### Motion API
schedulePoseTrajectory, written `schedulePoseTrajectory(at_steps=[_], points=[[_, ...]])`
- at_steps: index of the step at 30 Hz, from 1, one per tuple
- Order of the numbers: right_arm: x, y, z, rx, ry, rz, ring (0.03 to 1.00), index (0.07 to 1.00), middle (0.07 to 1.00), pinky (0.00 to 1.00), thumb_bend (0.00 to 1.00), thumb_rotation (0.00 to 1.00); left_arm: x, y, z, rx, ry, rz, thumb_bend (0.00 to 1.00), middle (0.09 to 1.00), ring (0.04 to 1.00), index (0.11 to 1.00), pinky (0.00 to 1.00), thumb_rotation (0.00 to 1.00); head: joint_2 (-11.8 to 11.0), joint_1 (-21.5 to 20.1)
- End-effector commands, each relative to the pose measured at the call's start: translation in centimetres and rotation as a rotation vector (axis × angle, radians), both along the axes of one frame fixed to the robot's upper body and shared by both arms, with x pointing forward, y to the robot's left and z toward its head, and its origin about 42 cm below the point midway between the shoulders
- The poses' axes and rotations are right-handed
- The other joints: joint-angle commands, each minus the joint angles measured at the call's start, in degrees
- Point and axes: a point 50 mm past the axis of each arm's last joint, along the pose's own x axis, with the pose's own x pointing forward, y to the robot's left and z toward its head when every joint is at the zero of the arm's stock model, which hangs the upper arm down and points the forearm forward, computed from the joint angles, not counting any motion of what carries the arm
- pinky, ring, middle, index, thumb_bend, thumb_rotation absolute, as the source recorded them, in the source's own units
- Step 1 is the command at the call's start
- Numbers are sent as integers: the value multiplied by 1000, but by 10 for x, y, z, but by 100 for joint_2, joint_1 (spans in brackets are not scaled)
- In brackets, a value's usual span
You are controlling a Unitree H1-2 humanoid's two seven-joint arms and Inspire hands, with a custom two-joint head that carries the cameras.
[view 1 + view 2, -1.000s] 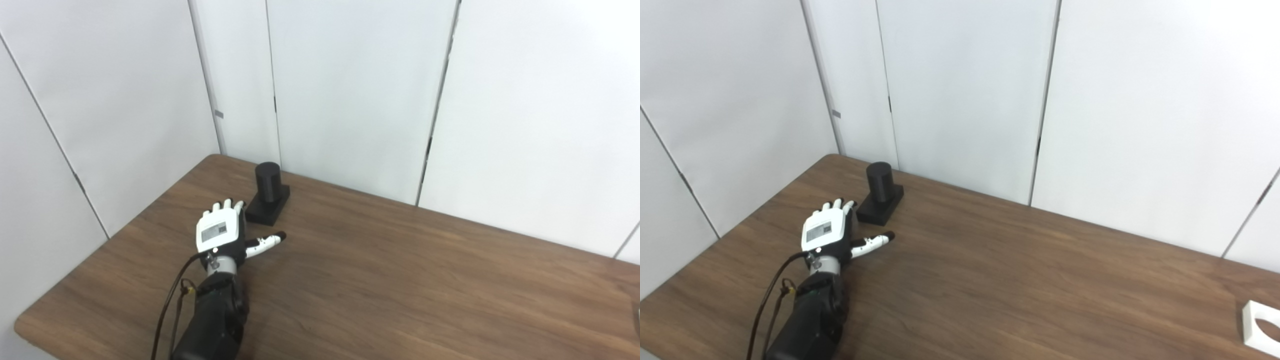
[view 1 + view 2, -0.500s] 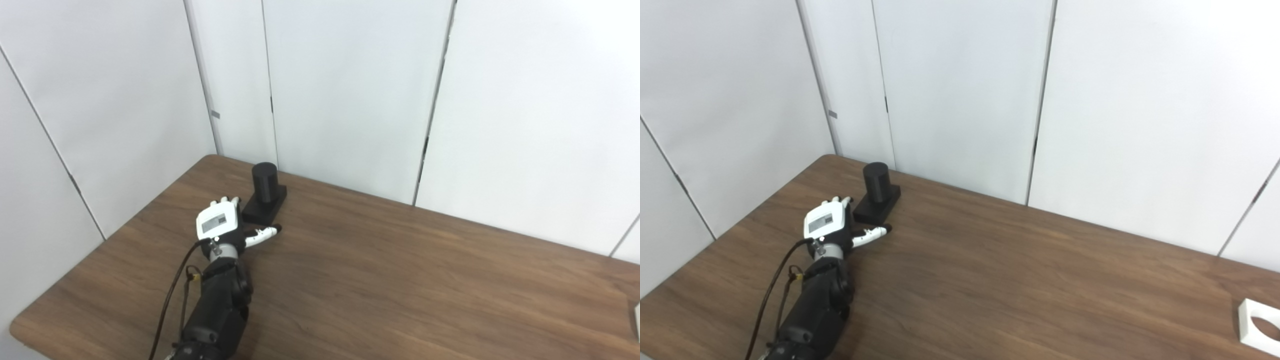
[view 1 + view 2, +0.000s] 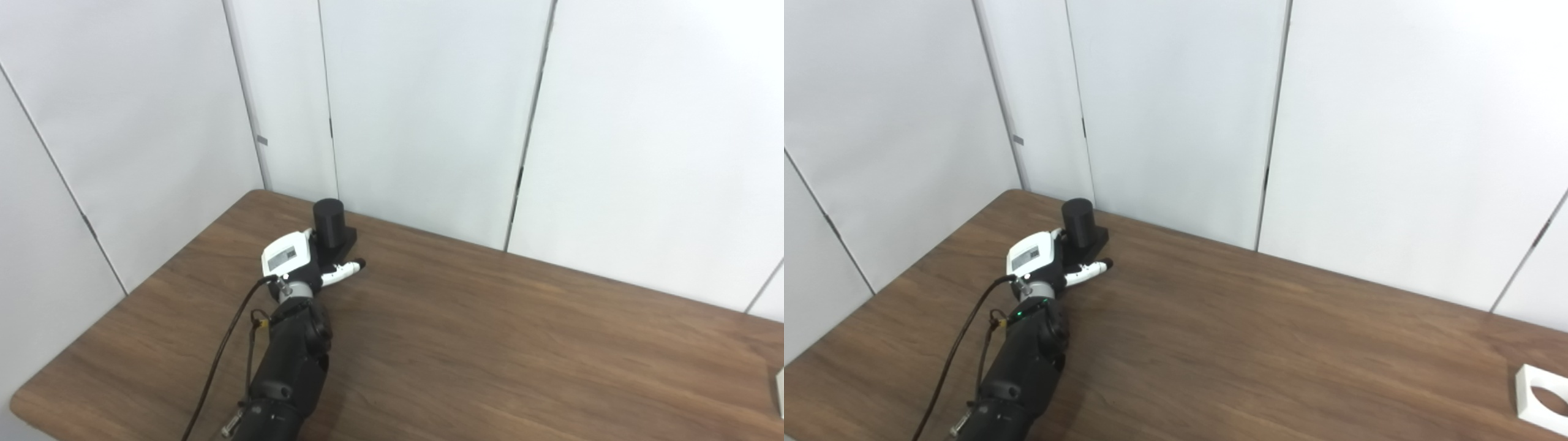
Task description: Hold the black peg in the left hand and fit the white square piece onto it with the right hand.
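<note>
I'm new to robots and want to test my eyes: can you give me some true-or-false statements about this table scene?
1. The black peg stands upright near the table's far left corner. True.
2. The white square piece is already on the peg. False: it lies at the table's right edge.
3. The left robot hand is right at the peg's base. True.
4. The right robot hand holds the white piece. False: it is not in view.

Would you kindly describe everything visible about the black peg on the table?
The black peg is a matte black upright cylinder with a flat top, standing on a low square black base. It sits near the far left corner of the brown wooden table, close to the white wall panels. The left hand is right against its near side, covering part of the base; whether the fingers grip it cannot be told.
</note>
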Motion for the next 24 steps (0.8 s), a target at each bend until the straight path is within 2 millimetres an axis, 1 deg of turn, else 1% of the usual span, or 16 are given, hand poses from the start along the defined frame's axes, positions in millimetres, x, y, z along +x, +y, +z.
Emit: schedulePoseTrajectory(at_steps=[1,4,8,11,14,16,21,24], points=[[-5,4,3,8,-2,2,889,884,882,816,809,1000,19,1,32,50,-89,7,888,924,929,884,866,682,13,-5],[-5,5,4,1,-3,3,891,886,884,823,800,1000,23,0,30,74,-74,9,885,910,913,871,858,671,17,-22],[-5,5,3,2,4,3,894,887,880,841,808,1000,30,3,23,139,-19,12,876,884,883,852,835,680,21,-44],[-6,5,3,2,3,3,888,885,876,842,802,1000,33,6,19,165,-1,20,869,892,894,853,845,657,21,-44],[-6,5,3,-4,4,4,886,885,878,839,802,1000,33,8,16,179,3,26,868,897,899,860,847,654,36,-25],[-6,4,3,6,6,3,897,888,885,864,796,1000,32,9,14,183,2,29,869,897,899,859,842,646,37,-29],[-6,4,4,5,4,8,905,897,896,882,781,1000,30,11,12,188,-2,35,871,901,898,862,833,645,42,-15],[-6,3,4,-1,5,9,916,905,896,909,777,1000,30,12,12,190,-2,38,871,897,894,861,824,643,53,-17]])
